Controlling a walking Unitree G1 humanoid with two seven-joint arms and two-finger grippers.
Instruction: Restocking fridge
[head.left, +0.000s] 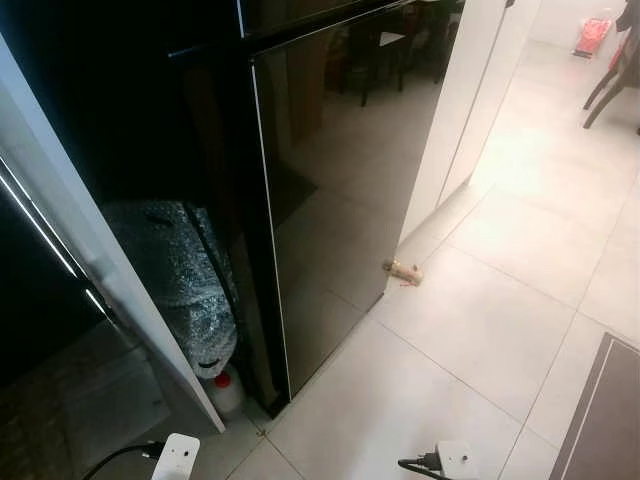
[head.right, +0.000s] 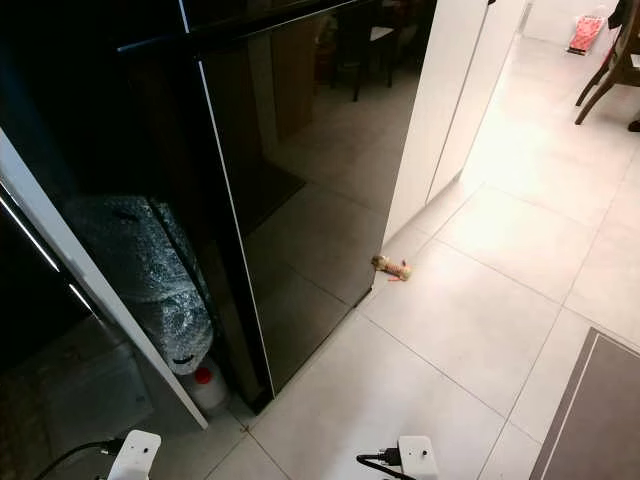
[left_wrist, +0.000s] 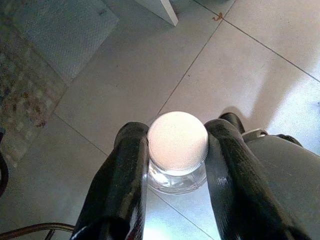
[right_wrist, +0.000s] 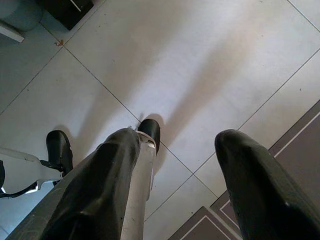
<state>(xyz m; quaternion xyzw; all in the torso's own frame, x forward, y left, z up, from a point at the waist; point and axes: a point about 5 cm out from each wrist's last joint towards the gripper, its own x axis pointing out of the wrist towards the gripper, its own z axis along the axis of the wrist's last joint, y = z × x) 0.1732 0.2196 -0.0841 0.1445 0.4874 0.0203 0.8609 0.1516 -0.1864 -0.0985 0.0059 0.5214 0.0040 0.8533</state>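
Observation:
The fridge (head.left: 330, 200) stands ahead of me, tall and glossy black, with its doors closed and the room reflected in them. My left gripper (left_wrist: 179, 127) hangs low over the tiled floor, shut on a clear bottle with a white cap (left_wrist: 177, 140); a black finger (left_wrist: 131, 165) presses each side of the neck. My right gripper (right_wrist: 180, 142) also hangs down, open, with bare floor tiles between its fingers (right_wrist: 250, 175).
A bubble-wrapped roll (head.left: 175, 270) and a red-capped bottle (head.left: 225, 388) sit in the gap left of the fridge, behind a slanted white panel (head.left: 120, 300). A small tan roll-shaped thing with red bits lies at the white cabinet's (head.left: 470, 90) foot. Grey mat (head.left: 605, 420) at right; chair legs (head.left: 610, 85) beyond.

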